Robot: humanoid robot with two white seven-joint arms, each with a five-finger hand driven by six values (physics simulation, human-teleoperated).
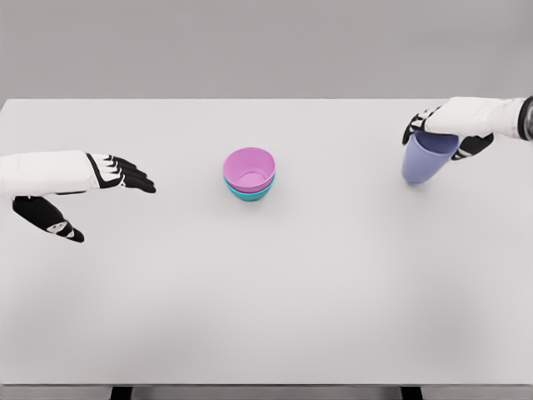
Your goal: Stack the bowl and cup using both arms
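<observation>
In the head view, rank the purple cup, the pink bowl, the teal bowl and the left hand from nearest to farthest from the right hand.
1. Purple cup: held in the right hand, far right.
2. Pink bowl and teal bowl: nested together at table centre, too close to call.
3. Left hand: far left, fingers open.

Head camera looks down at table (266, 317)
</observation>
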